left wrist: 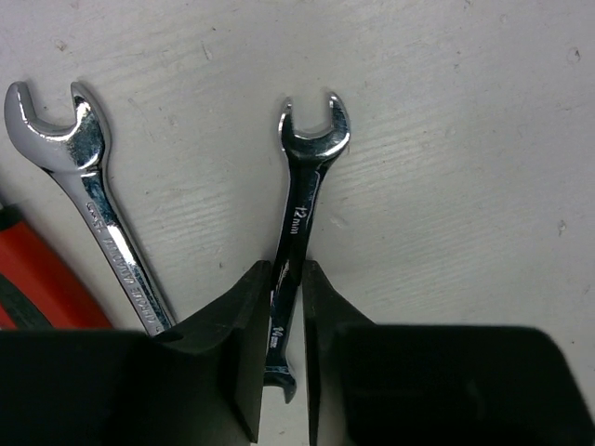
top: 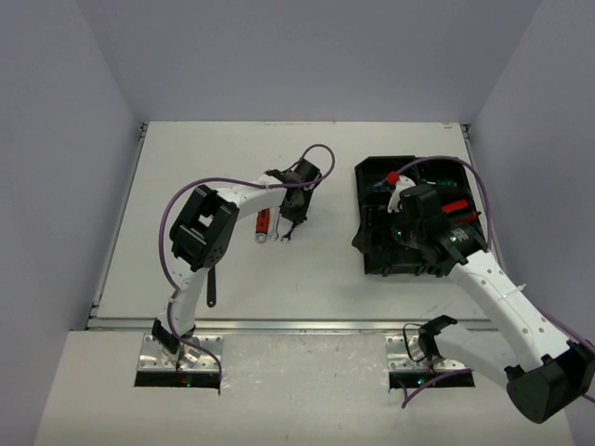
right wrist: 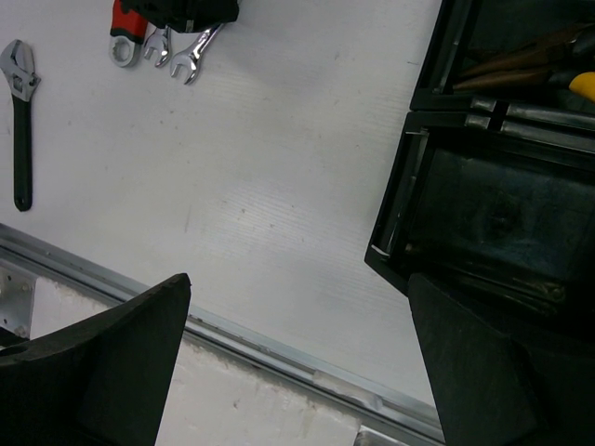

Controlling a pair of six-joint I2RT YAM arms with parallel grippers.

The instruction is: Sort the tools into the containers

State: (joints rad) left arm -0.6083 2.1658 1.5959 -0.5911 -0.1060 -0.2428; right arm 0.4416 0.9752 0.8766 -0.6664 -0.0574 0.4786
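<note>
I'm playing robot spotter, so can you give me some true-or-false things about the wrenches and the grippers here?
1. The right gripper is wide open, holding nothing, by the black organiser tray. True.
2. The left gripper pinches a silver open-end wrench. True.
3. That wrench already sits in the tray. False: it lies on the white table.
4. The black adjustable wrench is in the tray. False: it lies on the table.
5. A second silver wrench lies beside the pinched one, apart from it. True.
</note>
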